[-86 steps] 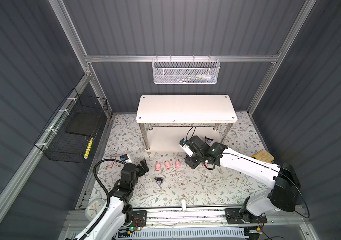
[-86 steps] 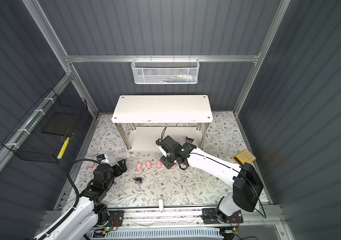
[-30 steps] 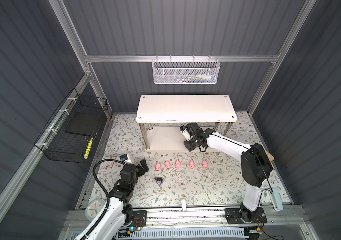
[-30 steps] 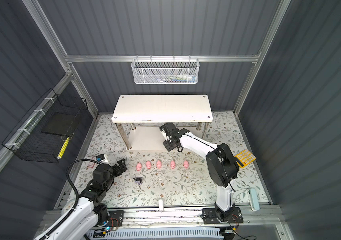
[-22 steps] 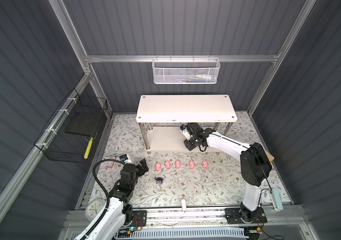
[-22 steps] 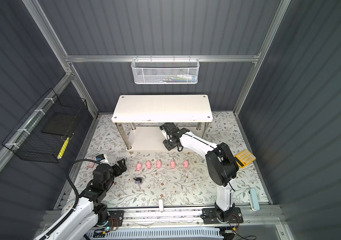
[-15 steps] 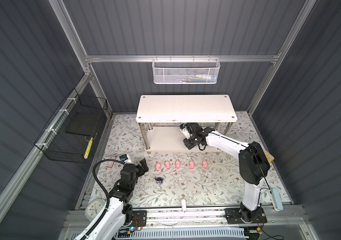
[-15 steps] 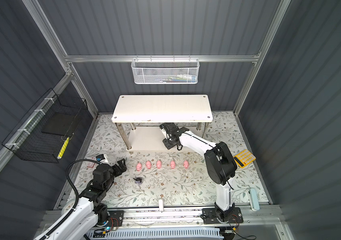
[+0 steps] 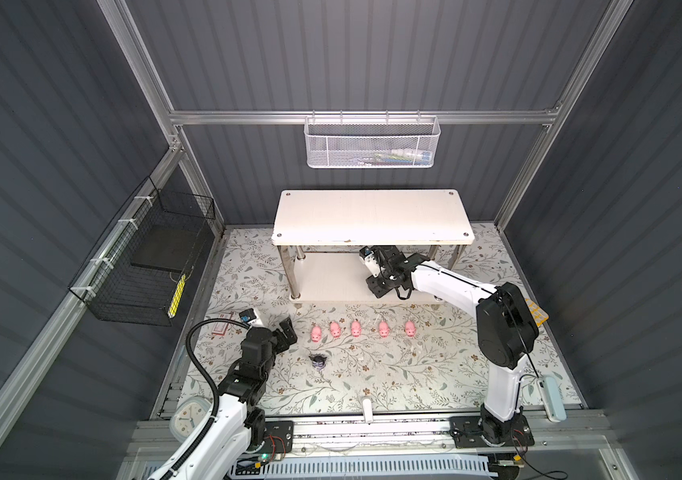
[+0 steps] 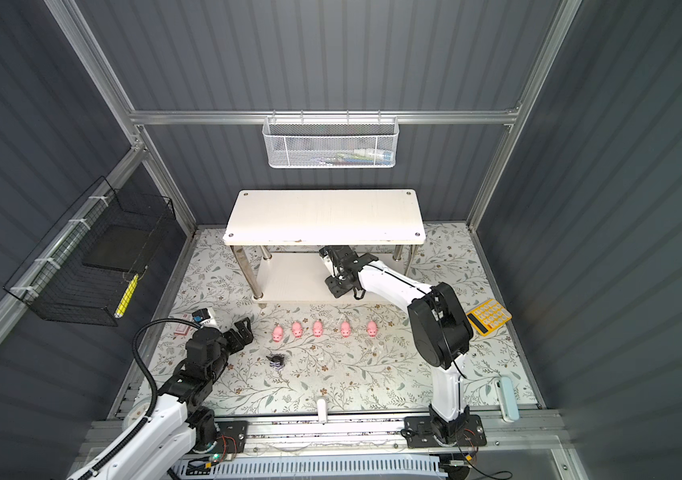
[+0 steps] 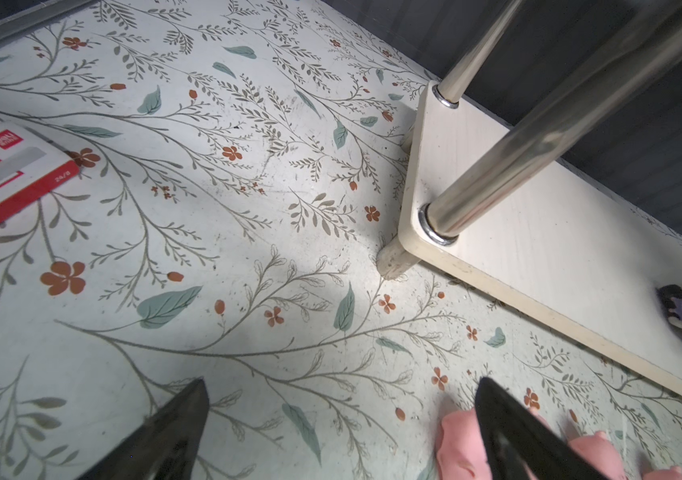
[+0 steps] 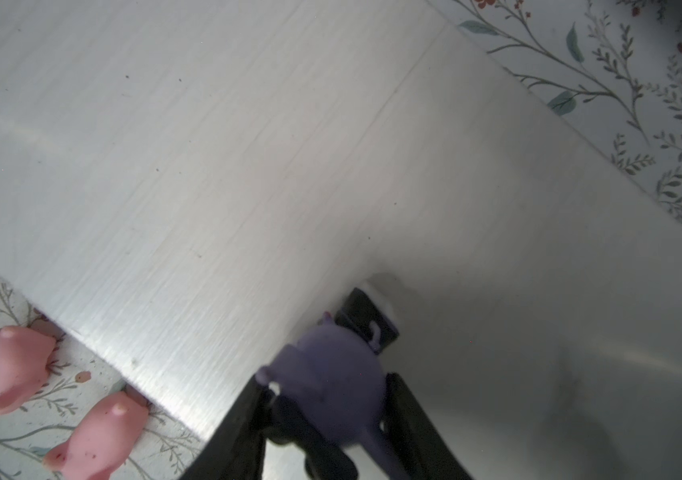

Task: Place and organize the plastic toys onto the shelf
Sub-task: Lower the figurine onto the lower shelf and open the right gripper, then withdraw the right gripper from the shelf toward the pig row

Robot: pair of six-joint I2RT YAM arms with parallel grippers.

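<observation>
right gripper [image 12: 326,386] clenched on rounded purple figure [image 12: 322,361] over glossy white lower board [image 12: 248,166] of shelf [image 9: 372,216] | left gripper [image 11: 341,380] spread wide above floral worktop [image 9: 372,374] | five smooth pink pigs [image 9: 356,328] in a row before shelf | dark eared figure [image 9: 318,360] apart on worktop

The left gripper [image 9: 289,331] stood open just beside the row of pigs [image 9: 356,328]; the right gripper [image 9: 377,286] hung inside the shelf [image 9: 372,216].

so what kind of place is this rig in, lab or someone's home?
Most likely a purpose-built robot test cell, not a home: dark ribbed walls on an aluminium frame, two arms mounted on a front rail, and a floral mat staged with a shelf and toy pigs.
</observation>
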